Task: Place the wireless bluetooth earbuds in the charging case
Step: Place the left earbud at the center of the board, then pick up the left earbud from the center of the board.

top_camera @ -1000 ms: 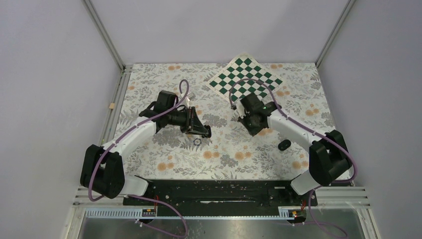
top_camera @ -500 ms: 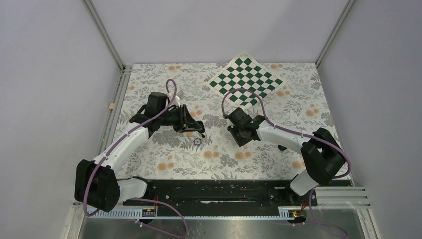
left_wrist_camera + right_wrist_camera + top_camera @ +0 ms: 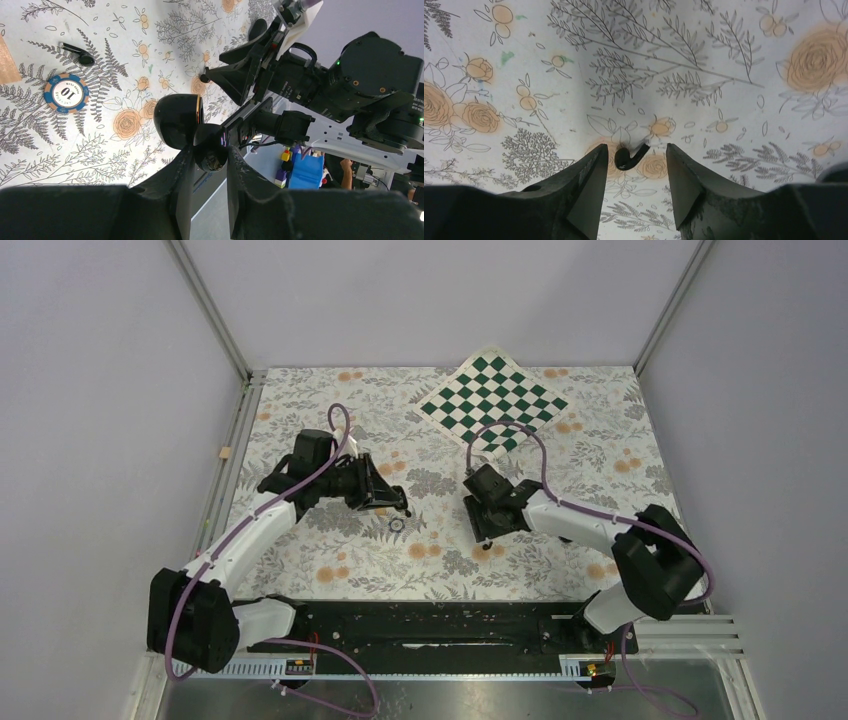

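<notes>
Movement belongs to the right arm. In the overhead view the right gripper (image 3: 487, 531) has come down lower over the floral tablecloth (image 3: 330, 560) just right of centre, its jaws widening on the way. The left gripper (image 3: 397, 504) has only drifted a little, left of centre, just above a poker chip (image 3: 397, 524). What it carries is too small to read from here.

Left wrist view: its fingers are clamped tight on the charging case (image 3: 177, 117) at frame centre, lid hinged open and held off the cloth. A second earbud (image 3: 80, 54) lies at upper left, near the chip.

Right wrist view: the fingers stand apart, one each side of an earbud (image 3: 623, 160) lying on the cloth at lower centre, not touching it. That bud looks lined up for a pinch, so the pick seems about to start. Neither bud is in the case yet.
</notes>
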You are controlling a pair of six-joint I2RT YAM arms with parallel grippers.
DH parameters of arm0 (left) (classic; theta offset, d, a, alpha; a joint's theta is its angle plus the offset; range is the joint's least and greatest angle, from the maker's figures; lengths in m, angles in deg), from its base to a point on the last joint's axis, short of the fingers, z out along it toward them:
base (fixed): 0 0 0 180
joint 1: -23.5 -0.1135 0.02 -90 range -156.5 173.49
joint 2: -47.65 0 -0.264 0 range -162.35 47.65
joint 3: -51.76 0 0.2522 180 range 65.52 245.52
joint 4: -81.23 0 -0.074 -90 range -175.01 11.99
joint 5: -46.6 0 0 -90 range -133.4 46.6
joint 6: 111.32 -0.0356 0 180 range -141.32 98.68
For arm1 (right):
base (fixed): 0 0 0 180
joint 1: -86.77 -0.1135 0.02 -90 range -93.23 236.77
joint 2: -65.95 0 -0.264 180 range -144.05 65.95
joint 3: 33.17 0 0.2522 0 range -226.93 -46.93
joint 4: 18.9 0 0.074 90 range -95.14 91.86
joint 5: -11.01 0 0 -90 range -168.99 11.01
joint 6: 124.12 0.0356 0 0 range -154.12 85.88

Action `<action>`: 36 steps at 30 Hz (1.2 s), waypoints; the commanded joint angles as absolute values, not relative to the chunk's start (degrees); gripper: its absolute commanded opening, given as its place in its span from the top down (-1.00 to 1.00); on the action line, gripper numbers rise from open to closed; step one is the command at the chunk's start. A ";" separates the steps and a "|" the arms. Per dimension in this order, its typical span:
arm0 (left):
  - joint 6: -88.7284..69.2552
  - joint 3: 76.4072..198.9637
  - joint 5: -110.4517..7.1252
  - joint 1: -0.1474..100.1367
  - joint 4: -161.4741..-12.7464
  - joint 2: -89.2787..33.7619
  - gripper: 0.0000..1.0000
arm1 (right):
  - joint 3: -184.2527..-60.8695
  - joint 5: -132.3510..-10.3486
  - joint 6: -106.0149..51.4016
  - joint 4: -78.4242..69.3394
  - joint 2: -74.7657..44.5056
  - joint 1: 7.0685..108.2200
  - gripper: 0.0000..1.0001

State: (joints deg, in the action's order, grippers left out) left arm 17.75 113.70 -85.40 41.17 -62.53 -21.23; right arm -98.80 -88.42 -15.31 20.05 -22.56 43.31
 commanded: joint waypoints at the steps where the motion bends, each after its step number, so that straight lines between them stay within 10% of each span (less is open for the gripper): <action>1: 17.81 114.29 -84.54 40.77 -63.74 -18.72 1.00 | -95.83 -87.42 -7.78 16.67 -14.41 42.98 -0.08; 9: 18.47 114.13 -84.31 40.74 -64.47 -19.08 1.00 | -90.90 -92.52 2.02 16.09 -5.43 42.94 -0.36; 21: 18.67 114.04 -84.63 40.81 -65.19 -20.25 1.00 | -87.31 -89.64 19.95 21.26 -9.49 40.60 0.16; 36: 19.28 113.24 -84.94 40.81 -66.02 -20.31 1.00 | -90.06 -90.98 19.60 20.26 -18.63 40.06 0.23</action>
State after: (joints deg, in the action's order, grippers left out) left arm 18.80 113.66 -85.12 41.12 -62.85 -20.34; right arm -87.96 -89.41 18.74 20.64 -16.20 40.60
